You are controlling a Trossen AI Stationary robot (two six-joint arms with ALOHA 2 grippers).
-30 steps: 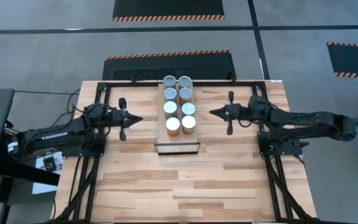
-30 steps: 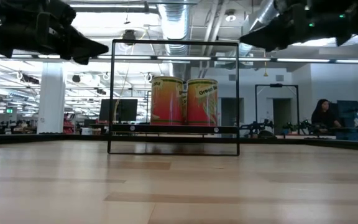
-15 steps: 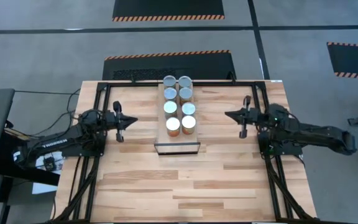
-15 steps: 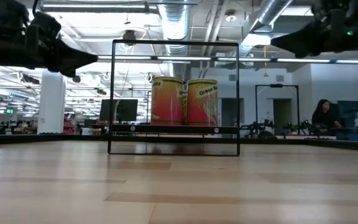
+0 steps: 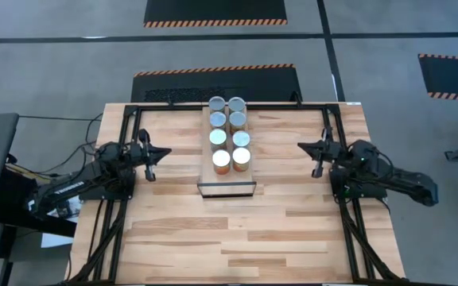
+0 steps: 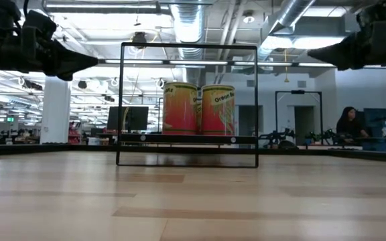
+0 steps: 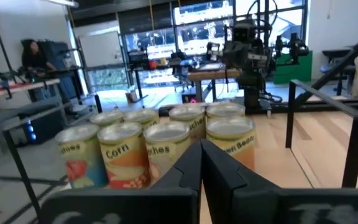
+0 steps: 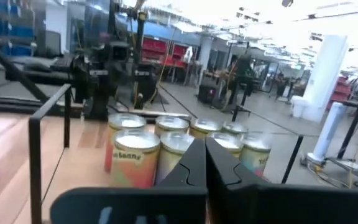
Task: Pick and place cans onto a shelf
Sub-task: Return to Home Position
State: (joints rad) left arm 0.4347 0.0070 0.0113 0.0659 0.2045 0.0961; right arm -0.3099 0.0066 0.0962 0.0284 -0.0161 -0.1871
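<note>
Several cans [image 5: 229, 135] with silvery tops stand upright in two rows on the light-wood shelf [image 5: 227, 181], whose dark front edge faces the near side. In the low view the two nearest orange cans [image 6: 198, 108] stand on the shelf board [image 6: 187, 140] inside its black frame. My left gripper [image 5: 168, 150] hovers shut and empty to the left of the cans. My right gripper [image 5: 300, 146] hovers shut and empty to their right. The cans show beyond the shut fingers in the left wrist view [image 7: 166, 146] and the right wrist view [image 8: 135, 155].
Black frame rails [image 5: 133, 119] run along the table's left, right and far sides. Bare wooden tabletop [image 5: 229, 238] lies in front of the shelf. A person [image 6: 348, 124] sits far back in the room.
Both grippers have drawn back from the cans, staying shut: the left toward the table's left edge, the right toward its right edge. The cans have stayed where they were.
</note>
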